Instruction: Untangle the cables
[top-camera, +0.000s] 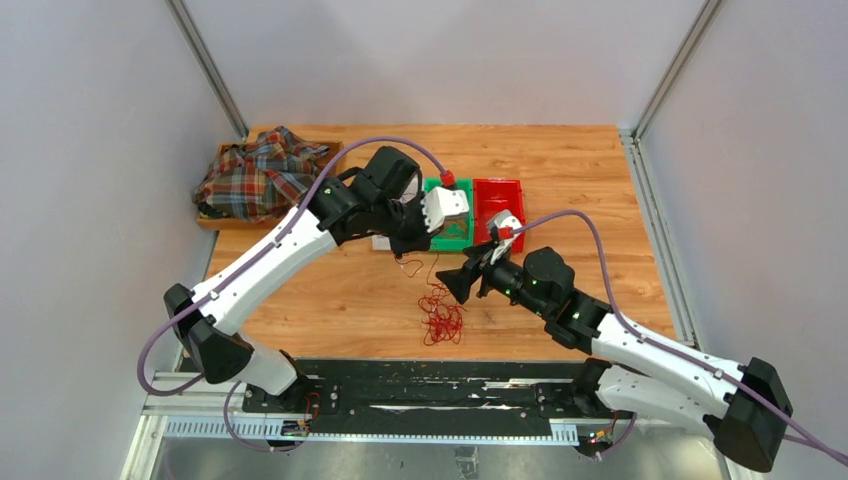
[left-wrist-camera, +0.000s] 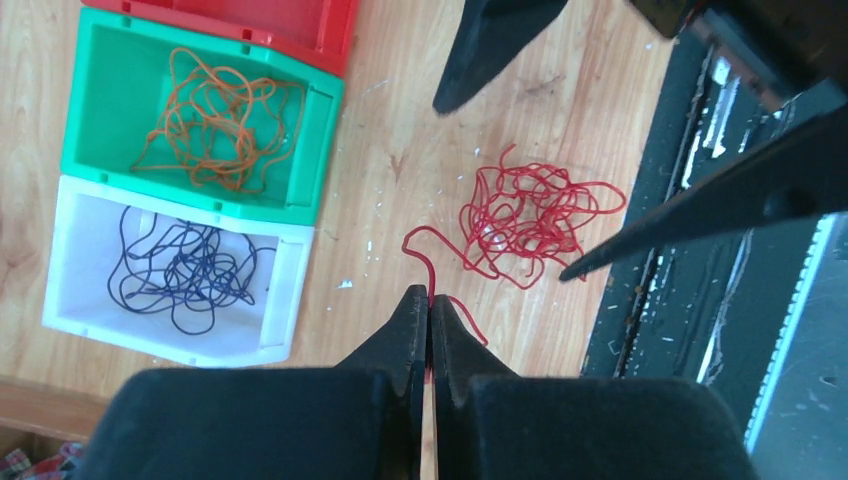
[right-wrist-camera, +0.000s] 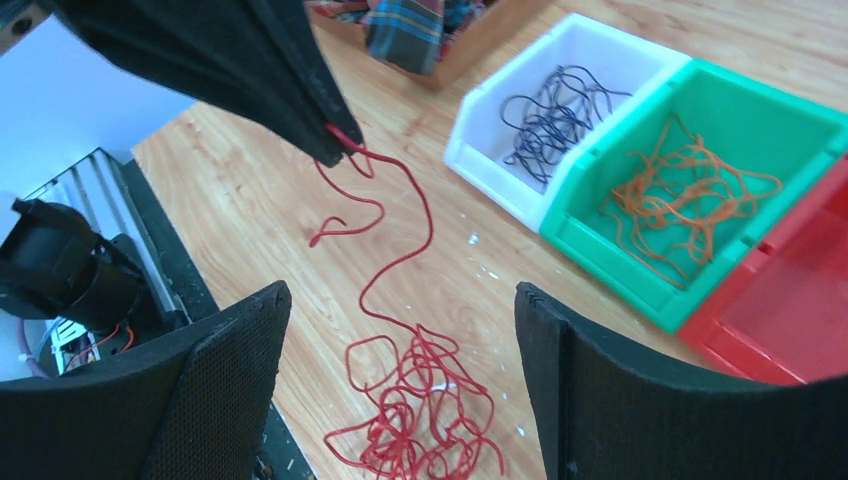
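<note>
A red cable (top-camera: 440, 315) lies as a loose clump on the wooden table, with one strand running up to my left gripper (top-camera: 402, 255). In the left wrist view the left gripper (left-wrist-camera: 430, 298) is shut on that strand, and the clump (left-wrist-camera: 530, 220) lies just beyond it. My right gripper (top-camera: 452, 285) is open and empty, hovering above the clump (right-wrist-camera: 420, 420), which shows between its fingers (right-wrist-camera: 230, 350). An orange cable (left-wrist-camera: 220, 120) lies in the green bin (left-wrist-camera: 325, 150). A dark blue cable (left-wrist-camera: 180, 265) lies in the white bin (left-wrist-camera: 285, 300).
A red bin (top-camera: 497, 200) stands right of the green bin (top-camera: 450, 232) and looks empty (right-wrist-camera: 800, 320). A wooden tray with plaid cloth (top-camera: 260, 172) sits at the back left. A black rail (top-camera: 420, 385) runs along the table's near edge.
</note>
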